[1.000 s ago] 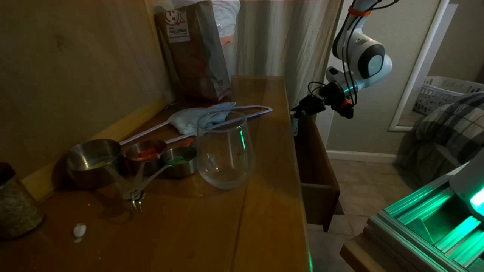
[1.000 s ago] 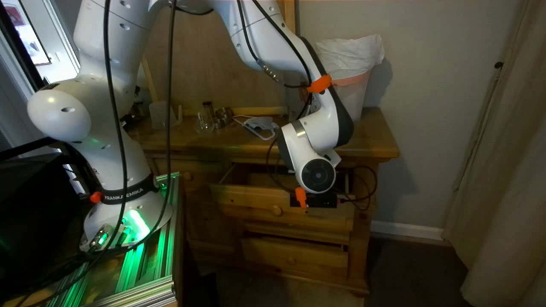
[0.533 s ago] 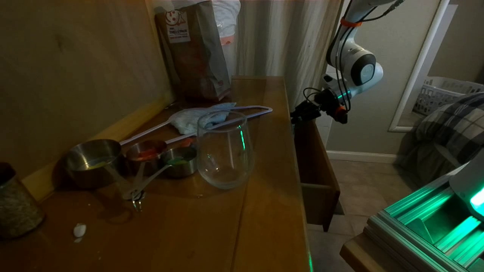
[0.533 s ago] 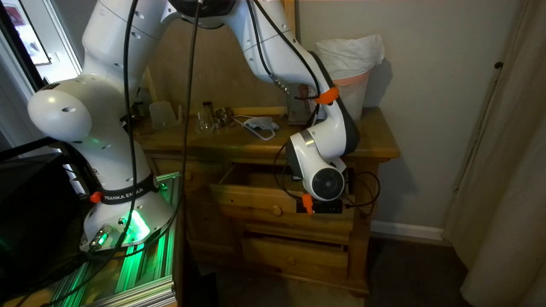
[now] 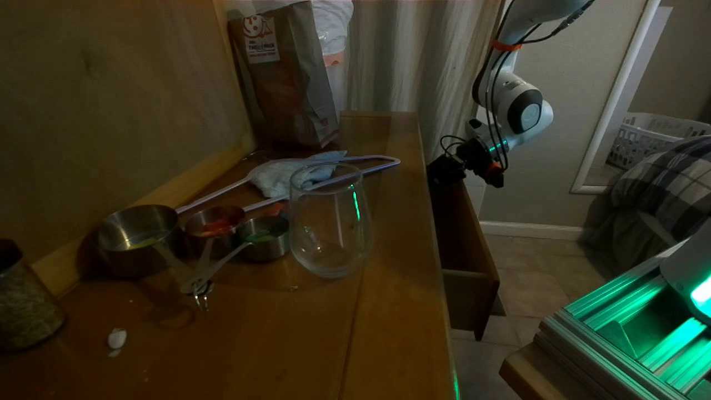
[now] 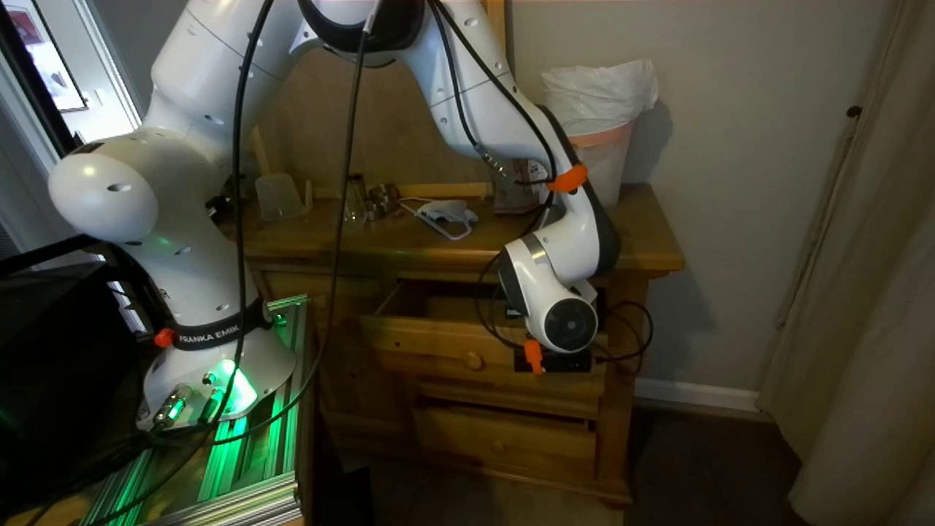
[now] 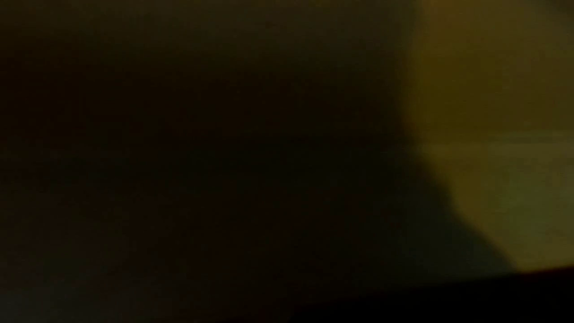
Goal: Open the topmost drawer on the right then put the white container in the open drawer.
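The top right drawer [image 6: 431,342] of the wooden dresser is pulled open; its inside also shows in an exterior view [image 5: 464,239]. My gripper [image 5: 442,171] is low at the far end of this drawer, beside the dresser top's edge. In an exterior view the wrist hides the fingers. The fingertips are too dark to show whether they are open or hold something. The wrist view is almost black, with a blurred yellowish patch at the right. A whitish see-through container [image 6: 277,197] stands on the dresser top at the left; I cannot tell if it is the task's container.
On the dresser top [image 5: 311,344] are a clear glass [image 5: 330,233], metal measuring cups [image 5: 139,239], a blue-white cloth-like item [image 5: 297,172], a jar [image 5: 25,305] and a paper bag [image 5: 283,78]. A white-lined bin [image 6: 603,146] stands behind. A lower drawer [image 6: 504,438] is slightly open.
My gripper has moved down toward the drawer, and rightward along it as seen from the front. A pale patch under the fingertips a second ago is now hidden. The drawer has not moved.
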Tool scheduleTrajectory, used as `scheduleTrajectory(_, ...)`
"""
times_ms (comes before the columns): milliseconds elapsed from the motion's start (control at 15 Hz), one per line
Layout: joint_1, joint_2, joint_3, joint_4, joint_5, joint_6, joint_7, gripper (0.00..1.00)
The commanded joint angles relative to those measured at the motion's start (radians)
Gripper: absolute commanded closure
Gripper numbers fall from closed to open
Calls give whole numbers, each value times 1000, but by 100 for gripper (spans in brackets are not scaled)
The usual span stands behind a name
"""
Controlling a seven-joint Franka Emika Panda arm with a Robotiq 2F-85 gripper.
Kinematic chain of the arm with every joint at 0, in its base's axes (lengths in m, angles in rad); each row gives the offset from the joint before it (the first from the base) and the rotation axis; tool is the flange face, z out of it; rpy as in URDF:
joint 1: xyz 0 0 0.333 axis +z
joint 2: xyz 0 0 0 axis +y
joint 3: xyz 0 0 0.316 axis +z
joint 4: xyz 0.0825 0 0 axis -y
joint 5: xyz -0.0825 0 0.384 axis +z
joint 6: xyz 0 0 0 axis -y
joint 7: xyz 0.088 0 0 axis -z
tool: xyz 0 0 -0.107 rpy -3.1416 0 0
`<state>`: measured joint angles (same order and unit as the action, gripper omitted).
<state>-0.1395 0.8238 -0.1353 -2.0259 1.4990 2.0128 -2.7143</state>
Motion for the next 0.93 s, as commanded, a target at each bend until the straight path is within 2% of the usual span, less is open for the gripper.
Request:
scheduleTrajectory(0, 2, 40, -3, 41, -30, -4, -21, 60)
scheduleTrajectory(67, 1, 45, -4, 43, -31, -4, -21, 39)
scheduleTrajectory(133, 1, 49, -4, 46, -32, -3, -21, 42)
scheduleTrajectory(267, 2, 56, -5, 49, -36, -2, -21, 16)
scheduleTrajectory(400, 2, 49, -5, 48, -43, -3, -21, 4)
scheduleTrajectory(533, 4, 33, -7, 41, -55, 1, -21, 0)
scheduleTrajectory(867, 10, -39, -14, -7, -71, 16, -22, 0)
